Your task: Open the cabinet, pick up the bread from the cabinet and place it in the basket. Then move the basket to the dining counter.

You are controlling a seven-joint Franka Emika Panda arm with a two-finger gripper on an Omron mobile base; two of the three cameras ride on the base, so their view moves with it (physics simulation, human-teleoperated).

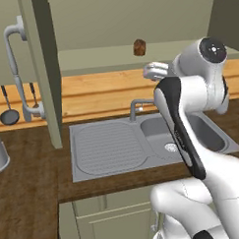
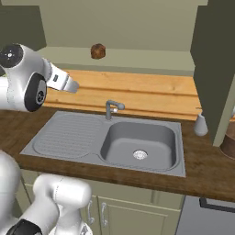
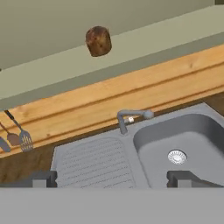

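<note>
Spread wide and empty, the robot's two-finger gripper (image 3: 112, 178) hung above the grey steel sink (image 3: 144, 153), its dark tips well apart and nothing between them. Past the sink, on the pale green shelf of the opened sage-green wall cabinet (image 1: 40, 71), sat the small dark-brown bread roll (image 3: 98, 41), up behind the curved grey tap (image 3: 131, 117) and well clear of the fingers. The cabinet's door stood swung out to the left of the sink, edge-on. From where I stood, the reach looked awkward: the roll was small and rounded, so a pinch landing off-centre would likely squirt it backwards or tip it off the shelf into the sink. I also judged that the arm's elbow, swinging up, could clip the open door.
</note>
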